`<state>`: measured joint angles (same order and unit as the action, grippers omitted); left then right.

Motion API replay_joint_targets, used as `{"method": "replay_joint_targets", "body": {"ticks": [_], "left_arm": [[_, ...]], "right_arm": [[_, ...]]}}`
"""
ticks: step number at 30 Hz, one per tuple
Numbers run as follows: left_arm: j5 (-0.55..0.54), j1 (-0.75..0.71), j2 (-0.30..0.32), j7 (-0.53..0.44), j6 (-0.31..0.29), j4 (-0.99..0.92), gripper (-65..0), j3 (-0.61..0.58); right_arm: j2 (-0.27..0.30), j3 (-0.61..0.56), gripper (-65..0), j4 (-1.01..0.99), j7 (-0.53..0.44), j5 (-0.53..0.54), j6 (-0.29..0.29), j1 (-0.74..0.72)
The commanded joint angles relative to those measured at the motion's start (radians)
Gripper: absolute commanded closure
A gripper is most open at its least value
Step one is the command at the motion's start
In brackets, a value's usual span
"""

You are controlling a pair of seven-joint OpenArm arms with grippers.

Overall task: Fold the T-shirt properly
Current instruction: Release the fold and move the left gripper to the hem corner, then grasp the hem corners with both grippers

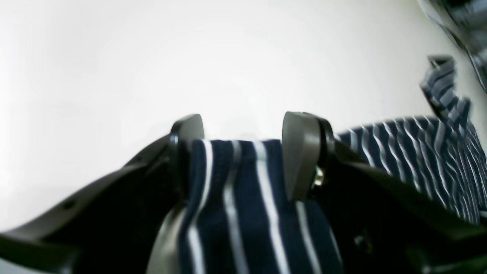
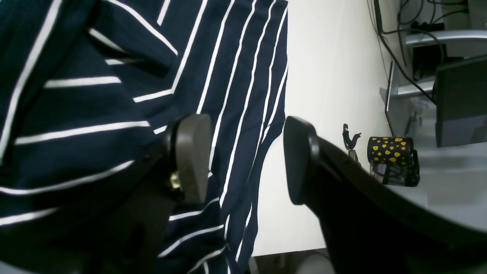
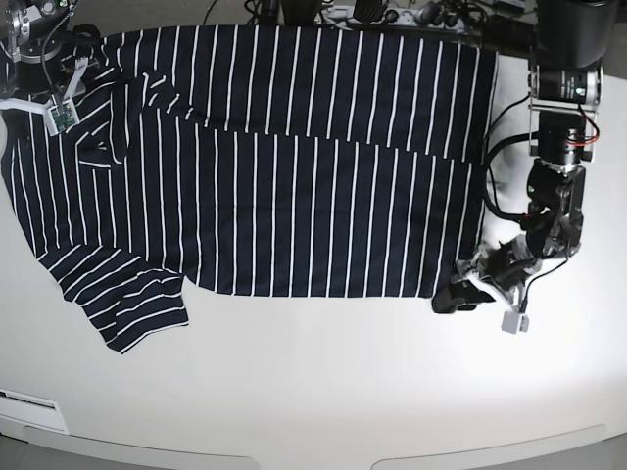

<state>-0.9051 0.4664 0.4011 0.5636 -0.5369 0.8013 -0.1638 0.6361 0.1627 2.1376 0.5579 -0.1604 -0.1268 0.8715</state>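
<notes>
Left wrist view showed the left gripper with jaws spread wide and a striped fold of the T-shirt lying between them, not pinched. If the arm rose now, that soft cloth could snag on a pad and drag the hem askew.

Right wrist view had the right gripper wide open too, holding nothing; one pad sat over the T-shirt, the other over bare white counter. A black mug with yellow spots stood well off the cloth.

Base view showed the T-shirt flat on the matte counter, thin and limp, its top part doubled over, one sleeve splayed at the lower left. The left gripper sat at the shirt's lower right corner. Loose wrinkles near the collar could set into a crooked fold.
</notes>
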Motion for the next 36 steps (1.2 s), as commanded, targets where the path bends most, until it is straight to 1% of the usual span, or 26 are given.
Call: {"method": "replay_joint_targets", "body": {"ticks": [1,3,4,5,6,8,9,11,14,16,19,22,24,25,27,29,32,34,36], "left_arm": [[0.044,-0.006,-0.01,0.11,0.019,-0.009,-34.7,-0.014],[0.023,-0.006,-0.014,0.124,0.021,-0.009,-34.2,-0.014],[0.024,-0.006,-0.016,0.126,0.029,-0.009,-32.4,-0.013],[0.025,-0.006,-0.016,0.126,0.053,-0.009,-28.4,-0.013],[0.024,-0.006,-0.016,0.126,0.088,-0.009,-22.3,-0.013],[0.026,-0.005,-0.016,0.126,0.159,-0.009,-5.1,-0.013],[0.032,-0.005,-0.016,0.124,0.179,-0.009,0.0,-0.013],[0.043,-0.002,-0.016,0.126,0.182,-0.009,0.0,-0.013],[0.043,-0.001,-0.013,0.131,0.183,-0.009,0.0,-0.013],[0.043,-0.001,-0.013,0.135,0.183,-0.009,0.0,-0.013],[0.042,-0.001,-0.014,0.142,0.182,-0.009,0.0,-0.013],[0.044,-0.001,-0.013,0.146,0.182,-0.009,0.0,-0.013],[0.065,-0.001,-0.013,0.153,0.181,-0.009,0.0,-0.013],[0.085,-0.001,-0.013,0.153,0.179,-0.009,0.0,-0.013],[0.118,-0.001,-0.013,0.153,0.179,-0.009,0.0,-0.013],[0.139,-0.001,-0.013,0.153,0.179,-0.009,0.0,-0.013],[0.138,-0.001,-0.013,0.153,0.179,-0.009,0.0,-0.013],[0.138,-0.001,-0.014,0.152,0.179,-0.009,0.0,-0.013],[0.138,-0.001,-0.013,0.153,0.179,-0.009,0.0,-0.013]], "right_arm": [[0.015,0.009,-33.3,0.016,-0.012,-0.015,-0.009,-0.003],[0.015,0.009,-33.3,0.016,-0.013,-0.012,-0.003,-0.008],[0.015,0.009,-33.3,0.016,-0.016,-0.012,-0.003,-0.008],[0.015,0.009,-33.3,0.016,-0.019,-0.012,-0.004,-0.008],[0.015,0.009,-33.3,0.016,-0.026,-0.012,-0.004,-0.008],[0.015,0.009,-33.3,0.016,-0.034,0.0,-0.002,-0.025],[0.015,0.009,-33.3,0.016,-0.034,0.014,0.005,-0.043],[0.015,0.01,-33.3,0.016,-0.036,0.059,0.019,-0.094],[0.015,0.01,-33.3,0.014,-0.055,0.143,0.021,-0.205],[0.015,0.01,-33.5,0.0,-0.065,0.179,0.01,-0.301],[0.015,0.01,-33.5,-0.078,-0.069,0.261,0.026,-0.471],[0.012,0.01,-33.5,-0.234,-0.069,0.36,0.085,-0.65],[0.013,0.01,-34.5,-0.373,-0.068,0.431,0.135,-0.763],[0.012,0.01,-35.8,-0.449,-0.064,0.465,0.168,-0.818],[0.013,0.01,-38.0,-0.613,-0.045,0.536,0.253,-0.924],[0.013,0.01,-37.9,-0.792,-0.014,0.602,0.338,-1.031],[0.013,0.01,-37.9,-1.07,-0.003,0.682,0.462,-1.177],[0.013,0.01,-37.9,-1.238,-0.004,0.743,0.527,-1.262],[0.013,0.009,-37.9,-1.375,-0.005,0.797,0.567,-1.33]]}}
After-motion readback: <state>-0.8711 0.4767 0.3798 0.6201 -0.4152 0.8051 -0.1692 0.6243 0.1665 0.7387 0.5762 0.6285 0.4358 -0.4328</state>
